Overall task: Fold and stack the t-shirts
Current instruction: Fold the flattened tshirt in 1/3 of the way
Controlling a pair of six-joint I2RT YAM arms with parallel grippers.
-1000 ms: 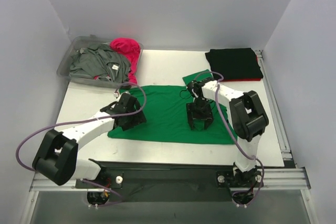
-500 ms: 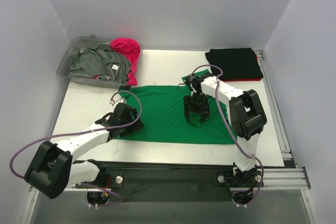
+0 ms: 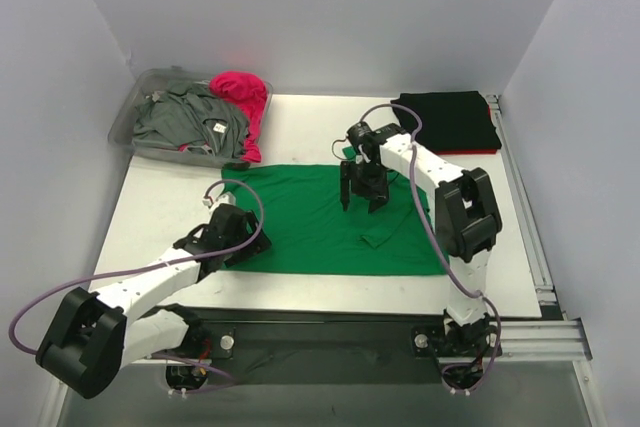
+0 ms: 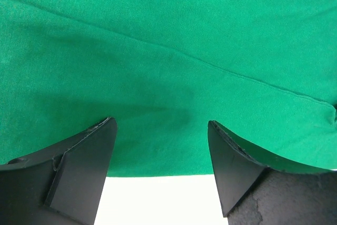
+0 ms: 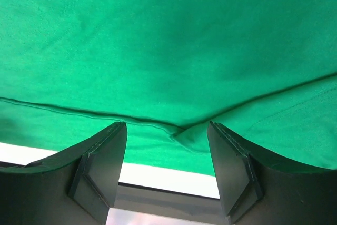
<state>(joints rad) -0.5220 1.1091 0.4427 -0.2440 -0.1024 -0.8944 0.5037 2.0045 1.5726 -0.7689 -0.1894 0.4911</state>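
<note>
Lab test cell: bare white walls (image 3: 320, 17), white table (image 3: 310, 127), aluminium frame (image 3: 520, 332).

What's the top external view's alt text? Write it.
A bright green cloth t-shirt lies flat, left gripper and right gripper open above it. Folded black t-shirt far right; grey t-shirt and magenta t-shirt in a clear plastic bin far left.

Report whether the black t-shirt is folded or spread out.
Folded: the black t-shirt lies as a compact, neat rectangle at the far right corner of the table, with no sleeves sticking out.
</note>
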